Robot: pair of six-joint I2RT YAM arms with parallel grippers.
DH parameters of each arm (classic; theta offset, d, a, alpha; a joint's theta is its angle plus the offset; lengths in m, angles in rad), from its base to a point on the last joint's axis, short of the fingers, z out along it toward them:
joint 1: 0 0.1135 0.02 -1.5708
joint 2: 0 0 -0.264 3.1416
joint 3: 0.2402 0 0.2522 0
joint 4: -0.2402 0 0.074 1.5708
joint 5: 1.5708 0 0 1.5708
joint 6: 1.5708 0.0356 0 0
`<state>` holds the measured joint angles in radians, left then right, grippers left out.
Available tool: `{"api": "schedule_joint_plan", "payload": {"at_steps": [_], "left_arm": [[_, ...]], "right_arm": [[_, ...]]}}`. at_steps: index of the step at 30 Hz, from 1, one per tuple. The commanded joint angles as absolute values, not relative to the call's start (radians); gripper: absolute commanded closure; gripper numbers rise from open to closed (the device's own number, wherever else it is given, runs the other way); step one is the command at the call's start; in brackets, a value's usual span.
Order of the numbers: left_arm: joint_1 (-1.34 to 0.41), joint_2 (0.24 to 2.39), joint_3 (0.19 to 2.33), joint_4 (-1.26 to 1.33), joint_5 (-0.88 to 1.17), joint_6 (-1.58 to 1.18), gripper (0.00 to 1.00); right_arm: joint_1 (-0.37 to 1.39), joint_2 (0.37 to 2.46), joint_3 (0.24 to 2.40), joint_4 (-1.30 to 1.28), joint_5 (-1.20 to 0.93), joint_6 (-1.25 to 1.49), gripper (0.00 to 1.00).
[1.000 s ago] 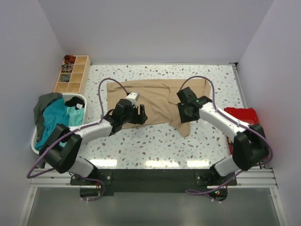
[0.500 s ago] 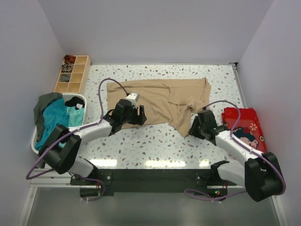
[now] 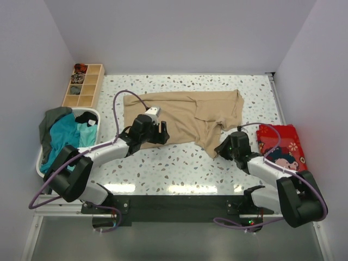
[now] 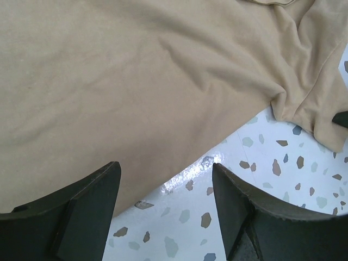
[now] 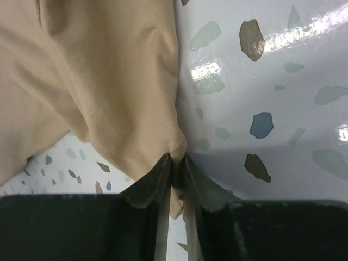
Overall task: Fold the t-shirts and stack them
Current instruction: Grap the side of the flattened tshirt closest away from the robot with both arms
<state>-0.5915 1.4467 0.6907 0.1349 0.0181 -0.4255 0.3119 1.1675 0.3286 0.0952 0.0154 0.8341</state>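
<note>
Task stage: early, by the look of it. No fold shows on the sandy-beige t-shirt (image 3: 185,117), and no stack of folded shirts is visible.
Sandy-beige t-shirt: it lies spread and rumpled across the upper middle of the top view. One flap trails down toward the lower right.
Shirts waiting: teal, dark grey-green, light aqua and black t-shirts (image 3: 51,119) are heaped in the white basket (image 3: 39,162) at the left edge, unfolded.
Red cloth (image 3: 283,144): a patterned piece at the right edge. Whether it is a finished shirt cannot be told.
Left to do: probably flattening and folding the beige shirt, then folding the basket shirts and stacking them all.
Right gripper (image 3: 222,148): it sits at the tip of the trailing flap. In the wrist view its jaws are pinched together on the hem corner of the cloth (image 5: 98,81).
Left gripper (image 3: 159,132): it sits over the shirt's lower left edge. Its jaws stand wide apart and hold nothing, with cloth and bare table visible between them (image 4: 163,174).
Room: plain pale walls close in on the left, top and right of the top view.
Table (image 3: 179,168): white speckled terrazzo, glossy with lamp glare near the bottom.
Wooden organiser (image 3: 83,85): upper left corner of the table, with small items in some compartments.
</note>
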Motion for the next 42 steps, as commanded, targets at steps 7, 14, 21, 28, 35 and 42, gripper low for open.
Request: {"api": "schedule_joint_plan", "payload": {"at_steps": [7, 14, 21, 28, 35, 42], "left_arm": [[-0.597, 1.459, 0.71, 0.147, 0.02, -0.405, 0.27], [-0.597, 1.497, 0.724, 0.16, 0.04, -0.4, 0.27], [-0.597, 1.528, 0.736, 0.152, 0.054, -0.4, 0.27], [-0.597, 1.549, 0.738, 0.141, 0.057, -0.399, 0.27], [-0.595, 1.551, 0.736, 0.133, 0.037, -0.396, 0.27], [-0.595, 1.585, 0.758, 0.141, 0.058, -0.396, 0.28]], "right_arm": [[0.322, 0.964, 0.369, 0.02, 0.038, 0.751, 1.0], [0.336, 0.964, 0.694, -0.319, 0.009, 0.626, 1.0], [0.408, 1.237, 0.822, -0.308, -0.095, 0.617, 1.0], [0.422, 1.529, 0.929, -0.267, -0.196, 0.569, 0.7], [0.428, 1.229, 0.836, -0.34, 0.157, 0.514, 0.42], [0.416, 1.111, 0.714, -0.385, 0.152, 0.584, 0.45]]}}
